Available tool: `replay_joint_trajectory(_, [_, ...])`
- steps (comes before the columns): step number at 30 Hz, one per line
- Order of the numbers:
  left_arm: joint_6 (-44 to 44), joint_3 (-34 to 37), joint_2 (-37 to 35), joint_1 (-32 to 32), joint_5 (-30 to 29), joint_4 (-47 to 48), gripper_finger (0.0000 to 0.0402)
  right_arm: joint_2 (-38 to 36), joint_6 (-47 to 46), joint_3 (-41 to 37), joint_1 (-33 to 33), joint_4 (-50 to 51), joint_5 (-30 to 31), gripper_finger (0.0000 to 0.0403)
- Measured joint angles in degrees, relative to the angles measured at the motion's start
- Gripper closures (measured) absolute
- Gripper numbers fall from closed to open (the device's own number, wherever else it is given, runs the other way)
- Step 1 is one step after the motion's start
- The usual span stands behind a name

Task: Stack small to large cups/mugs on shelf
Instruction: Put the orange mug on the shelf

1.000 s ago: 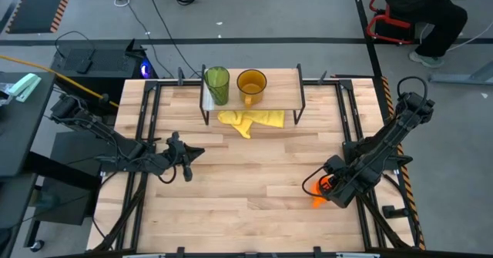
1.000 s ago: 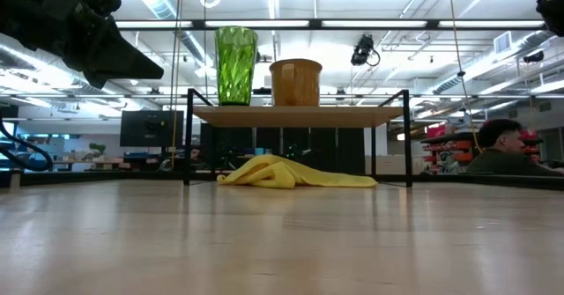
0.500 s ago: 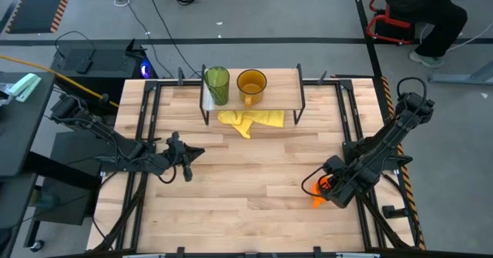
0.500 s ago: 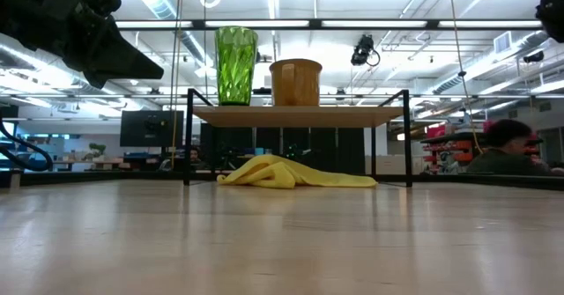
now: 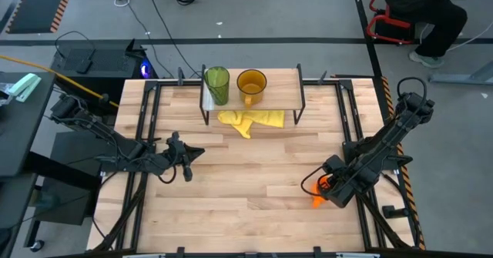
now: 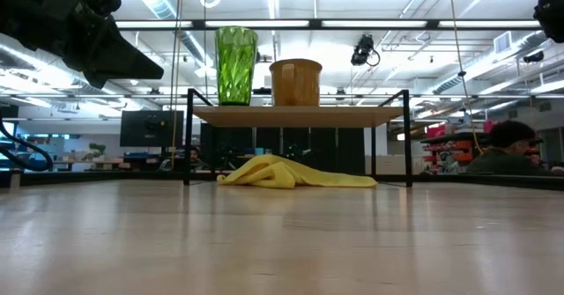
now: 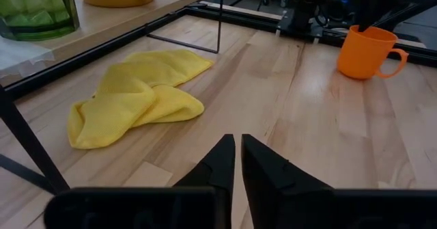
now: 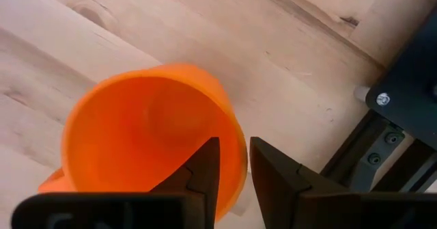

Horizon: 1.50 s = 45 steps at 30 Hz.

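Observation:
The small orange mug (image 8: 147, 130) stands upright near the table's right edge (image 7: 365, 51), with my right gripper (image 8: 234, 143) over it from above (image 5: 320, 190). The green tumbler (image 5: 216, 85) and the amber mug (image 5: 251, 83) stand side by side on the shelf's wooden board (image 6: 300, 114), tumbler on the left. My left gripper (image 7: 237, 139) is shut and holds nothing. It hovers over the table's left half (image 5: 192, 153), pointing right. My right gripper is part open around the orange mug's rim wall (image 8: 237, 154), one finger (image 8: 205, 164) inside the mug and the other (image 8: 273, 174) outside. The fingers come from above, pointing down. The mug stands upright with its base on the table (image 7: 362, 73).
A crumpled yellow cloth (image 5: 250, 120) lies on the table under the shelf's front edge. Black frame rails (image 5: 350, 119) run along both table sides. A person (image 5: 420, 11) sits beyond the far right corner. Bare wood (image 5: 246, 181) stretches between the two arms.

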<state>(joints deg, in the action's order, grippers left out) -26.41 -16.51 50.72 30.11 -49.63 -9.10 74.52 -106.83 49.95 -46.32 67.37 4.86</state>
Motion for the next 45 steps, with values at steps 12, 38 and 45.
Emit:
replay_joint_trajectory(12, [0.0,0.0,0.0,0.0,0.0,0.0,0.0377,0.0,0.7,0.0,2.1,-0.3,-0.4,0.0377])
replay_joint_trajectory(38, [0.0,0.0,0.0,0.0,0.0,0.0,0.0367,0.0,11.1,0.7,6.4,-2.4,-2.3,0.0400])
replay_joint_trajectory(45, [0.0,0.0,0.0,0.0,0.0,0.0,0.0371,0.0,16.9,3.4,8.4,-1.8,-2.1,0.0401])
